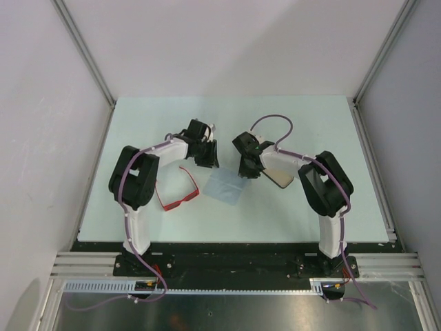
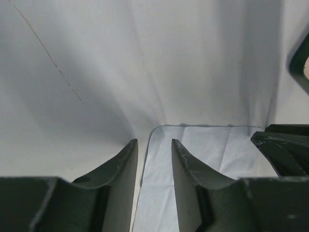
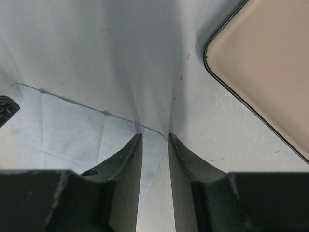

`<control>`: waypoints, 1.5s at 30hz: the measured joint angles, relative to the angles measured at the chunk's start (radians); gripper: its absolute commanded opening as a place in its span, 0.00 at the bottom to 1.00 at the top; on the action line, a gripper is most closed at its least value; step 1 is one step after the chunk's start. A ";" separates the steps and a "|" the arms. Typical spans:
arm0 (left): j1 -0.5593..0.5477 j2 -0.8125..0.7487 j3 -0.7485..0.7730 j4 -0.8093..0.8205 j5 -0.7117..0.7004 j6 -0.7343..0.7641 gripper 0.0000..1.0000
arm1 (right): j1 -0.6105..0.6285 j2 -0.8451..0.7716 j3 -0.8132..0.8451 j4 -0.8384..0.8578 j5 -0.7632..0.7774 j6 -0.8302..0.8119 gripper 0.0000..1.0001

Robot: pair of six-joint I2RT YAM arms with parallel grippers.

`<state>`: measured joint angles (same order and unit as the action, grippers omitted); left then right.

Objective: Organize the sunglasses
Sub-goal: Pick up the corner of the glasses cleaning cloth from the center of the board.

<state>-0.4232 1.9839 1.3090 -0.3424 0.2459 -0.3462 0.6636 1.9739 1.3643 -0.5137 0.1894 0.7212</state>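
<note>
The sunglasses lie on the table on the near-left side, their red arms unfolded and pointing to the far side. They sit just right of my left arm's elbow and just left of the cloth, without touching it as far as the top view shows. Neither of my wrist cameras sees them, and neither of my grippers is touching them.

The pale blue cloth is spread flat in the middle of the table, between the sunglasses and the case. My left gripper hangs over the cloth's far-left corner. In its wrist view the two fingers stand apart with a clear gap, released, and the rounded cloth corner shows through and beyond that gap. Nothing is pinched between them.

My right gripper hangs over the cloth's far-right corner, facing the left one. Its fingers are parted by a narrower gap, and a corner of the cloth reaches in under that gap. I cannot tell whether the fingers touch the fabric.

The case lies open to the right of the cloth, its tan inside facing up within a dark rim, partly hidden under my right arm in the top view.
</note>
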 measured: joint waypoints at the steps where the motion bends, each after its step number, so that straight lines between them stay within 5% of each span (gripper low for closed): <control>1: 0.000 0.005 0.005 0.000 0.000 0.000 0.37 | -0.002 0.003 -0.001 0.000 0.000 0.000 0.33; 23: -0.026 0.036 0.040 0.002 -0.012 0.007 0.31 | -0.008 0.015 -0.001 0.047 -0.042 -0.018 0.25; 29: -0.027 0.036 0.040 0.000 -0.021 0.008 0.19 | -0.006 0.016 -0.001 0.048 -0.043 -0.018 0.22; 38: -0.033 0.038 0.043 -0.004 -0.026 0.016 0.29 | -0.006 0.016 -0.001 0.049 -0.043 -0.021 0.20; 45: -0.045 0.038 0.045 -0.003 -0.027 0.022 0.20 | -0.006 0.016 -0.001 0.049 -0.044 -0.023 0.20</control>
<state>-0.4683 2.0220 1.3540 -0.3458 0.2192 -0.3241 0.6575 1.9903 1.3636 -0.4648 0.1455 0.6987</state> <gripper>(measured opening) 0.266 0.202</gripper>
